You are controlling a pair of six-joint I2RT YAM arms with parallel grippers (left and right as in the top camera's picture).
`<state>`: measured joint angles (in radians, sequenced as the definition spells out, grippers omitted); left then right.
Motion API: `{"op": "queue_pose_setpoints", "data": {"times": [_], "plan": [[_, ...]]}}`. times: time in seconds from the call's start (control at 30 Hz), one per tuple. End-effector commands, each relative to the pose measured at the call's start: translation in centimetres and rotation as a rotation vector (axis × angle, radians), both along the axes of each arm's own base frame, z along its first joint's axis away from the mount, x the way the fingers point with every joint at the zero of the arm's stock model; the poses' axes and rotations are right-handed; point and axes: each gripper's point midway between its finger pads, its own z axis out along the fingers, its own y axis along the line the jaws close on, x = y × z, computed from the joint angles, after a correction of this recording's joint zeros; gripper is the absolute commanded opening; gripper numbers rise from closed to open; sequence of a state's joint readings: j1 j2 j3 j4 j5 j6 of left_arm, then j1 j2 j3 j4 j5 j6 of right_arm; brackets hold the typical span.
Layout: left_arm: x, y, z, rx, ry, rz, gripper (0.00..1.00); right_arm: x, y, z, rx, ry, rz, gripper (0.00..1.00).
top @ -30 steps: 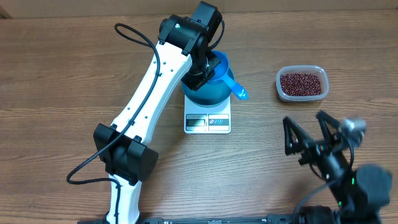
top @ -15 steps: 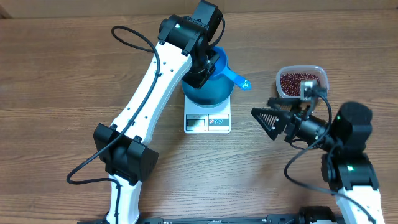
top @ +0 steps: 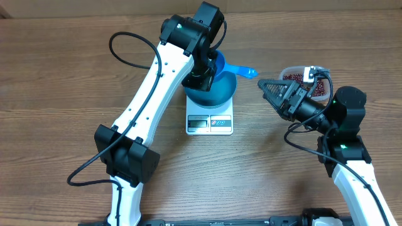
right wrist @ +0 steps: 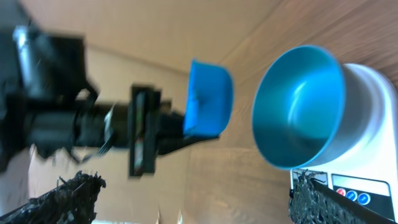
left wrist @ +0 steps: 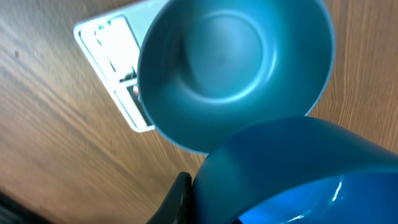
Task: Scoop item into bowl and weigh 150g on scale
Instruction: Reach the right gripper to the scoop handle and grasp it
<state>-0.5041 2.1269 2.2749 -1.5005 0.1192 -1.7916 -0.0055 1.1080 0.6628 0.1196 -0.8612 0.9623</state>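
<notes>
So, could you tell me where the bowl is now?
Overhead, the bowl sits on the scale mid-table, blue scoop by its far rim, bean tub to its right.

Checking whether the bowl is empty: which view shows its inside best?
Left wrist: it looks straight into the bowl, bottom bare. Right wrist shows the inside at a slant; overhead, the left arm covers part of it.
</notes>
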Motion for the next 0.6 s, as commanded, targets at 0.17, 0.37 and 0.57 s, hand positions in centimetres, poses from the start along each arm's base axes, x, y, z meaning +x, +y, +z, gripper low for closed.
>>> {"op": "queue_pose_setpoints", "data": {"times": [0.17, 0.37, 0.57], "plan": [[-1.1, -1.2, 1.4, -0.096, 0.05, 0.072, 0.04, 2.3, -0.1, 1.7, 0.05, -0.006, -0.159, 0.99], [-1.5, -1.3, 1.4, -0.088, 0.06, 0.065, 0.04, 2.4, 1.1, 2.4, 0.047, -0.045, -0.163, 0.96], [-1.9, -1.9, 1.3, -0.068, 0.047, 0.045, 0.05, 2.4, 1.9, 2.3, 0.04, -0.044, -0.172, 0.88]]}}
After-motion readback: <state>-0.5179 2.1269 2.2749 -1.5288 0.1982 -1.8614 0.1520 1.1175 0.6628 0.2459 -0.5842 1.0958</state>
